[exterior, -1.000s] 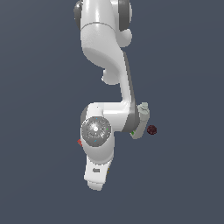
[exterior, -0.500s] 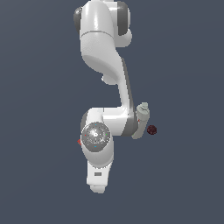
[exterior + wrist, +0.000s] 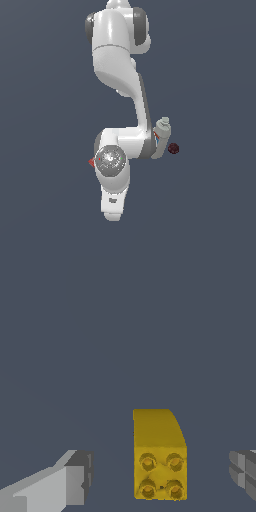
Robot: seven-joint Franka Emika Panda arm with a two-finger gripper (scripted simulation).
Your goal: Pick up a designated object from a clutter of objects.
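In the wrist view the small yellow block (image 3: pixel 159 456) with dark stud marks on its face lies on the grey floor between my fingers. One finger (image 3: pixel 75 478) and the other finger (image 3: pixel 244 468) stand wide apart, one on each side of it. My gripper (image 3: pixel 160 476) is open and touches nothing. In the exterior view the arm's wrist (image 3: pixel 113 195) covers the block and the gripper. The white bottle (image 3: pixel 162 134), the dark maroon ball (image 3: pixel 173 148) and a corner of the flat red packet (image 3: pixel 91 161) show beside the arm.
The white arm (image 3: pixel 120 75) reaches from the top of the exterior view down over the clutter. Plain dark grey floor (image 3: pixel 215 200) lies all around.
The arm has lowered slightly, its wrist dropping further down the exterior view. The bottle, ball and packet have not moved.
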